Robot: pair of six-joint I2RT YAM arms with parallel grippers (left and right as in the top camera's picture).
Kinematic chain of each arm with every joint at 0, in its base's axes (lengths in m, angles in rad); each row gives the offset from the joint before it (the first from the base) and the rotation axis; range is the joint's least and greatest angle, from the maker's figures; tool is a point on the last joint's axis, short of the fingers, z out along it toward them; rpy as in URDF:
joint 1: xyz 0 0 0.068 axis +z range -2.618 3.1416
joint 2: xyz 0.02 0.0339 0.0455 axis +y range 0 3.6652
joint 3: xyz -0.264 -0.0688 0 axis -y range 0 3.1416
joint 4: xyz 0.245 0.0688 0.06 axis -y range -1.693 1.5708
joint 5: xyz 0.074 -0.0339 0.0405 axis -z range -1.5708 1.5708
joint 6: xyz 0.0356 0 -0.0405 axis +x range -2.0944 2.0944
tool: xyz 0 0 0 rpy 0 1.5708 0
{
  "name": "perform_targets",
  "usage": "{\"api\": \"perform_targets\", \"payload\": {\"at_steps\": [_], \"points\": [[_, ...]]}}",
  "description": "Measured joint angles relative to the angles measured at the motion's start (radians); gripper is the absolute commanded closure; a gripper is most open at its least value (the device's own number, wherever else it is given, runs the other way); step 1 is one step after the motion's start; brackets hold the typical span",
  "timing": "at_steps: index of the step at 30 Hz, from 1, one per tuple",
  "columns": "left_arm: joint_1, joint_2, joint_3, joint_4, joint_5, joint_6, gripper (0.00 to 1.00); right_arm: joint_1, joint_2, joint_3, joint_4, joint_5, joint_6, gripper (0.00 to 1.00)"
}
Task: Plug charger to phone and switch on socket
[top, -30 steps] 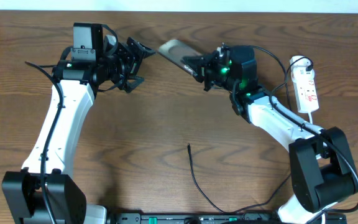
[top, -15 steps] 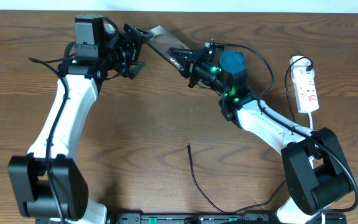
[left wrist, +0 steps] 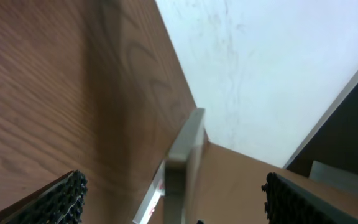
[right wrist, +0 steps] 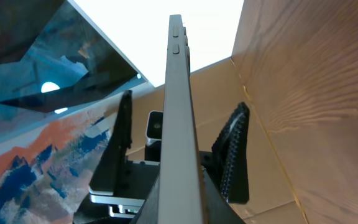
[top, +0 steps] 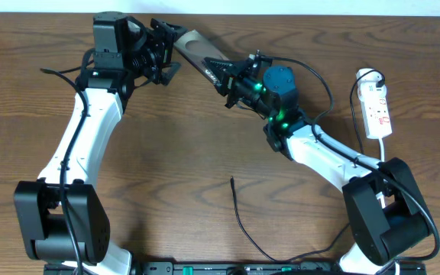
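Clamping the phone point(top: 195, 47) edge-on, the right fingers point(top: 230, 76) hold it between the wide-spread left fingers point(left wrist: 61, 199).

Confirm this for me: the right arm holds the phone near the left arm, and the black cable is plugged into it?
Not plugged in. The overhead view shows the charger lying loose on the table, away from the phone, which the right gripper holds near the left gripper.
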Motion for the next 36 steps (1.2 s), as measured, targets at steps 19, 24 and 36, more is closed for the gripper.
{"api": "perform_targets", "payload": {"at_steps": [19, 24, 36], "points": [[0.0, 0.0, 0.0, 0.019, -0.016, 0.047, 0.12, 0.045, 0.001, 0.0, 0.056, 0.001, 0.062, 0.99], [0.0, 0.0, 0.0, 0.024, -0.016, 0.052, 0.12, 0.047, 0.0, 0.0, 0.056, -0.01, 0.076, 0.99], [0.0, 0.0, 0.0, 0.026, -0.016, 0.054, 0.18, 0.063, 0.001, 0.0, 0.079, -0.01, 0.085, 0.99]]}}
